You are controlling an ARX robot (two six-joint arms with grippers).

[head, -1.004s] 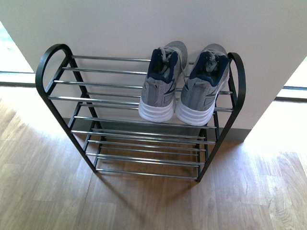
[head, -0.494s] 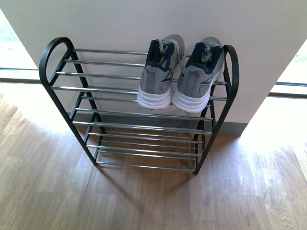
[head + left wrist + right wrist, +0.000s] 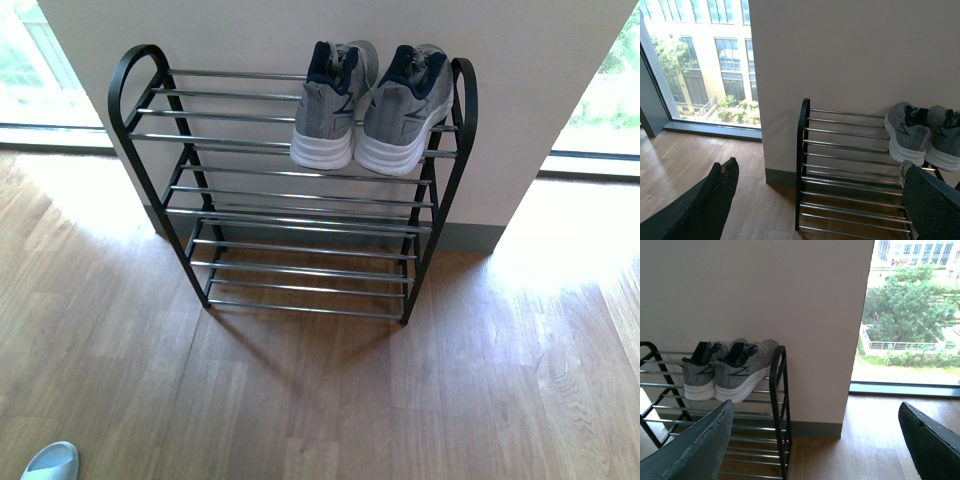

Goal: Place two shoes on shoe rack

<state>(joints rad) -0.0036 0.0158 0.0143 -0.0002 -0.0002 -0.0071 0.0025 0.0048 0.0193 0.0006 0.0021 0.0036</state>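
**Two shoes on the top tier, both jaws empty**

Two grey sneakers, the left shoe (image 3: 325, 115) and the right shoe (image 3: 400, 115), sit side by side at the right end of the single shoe rack's (image 3: 300, 197) top tier. The left gripper (image 3: 818, 165) and right gripper (image 3: 816, 407) both gape wide and hold nothing, on the near side and well apart from the shoes.

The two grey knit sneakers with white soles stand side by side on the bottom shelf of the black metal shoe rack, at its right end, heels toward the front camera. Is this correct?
Not quite: the shelf is wrong. The two grey knit sneakers with white soles stand on the top shelf of the black metal shoe rack, as the front view shows. The rest holds: side by side, right end, heels toward the camera.
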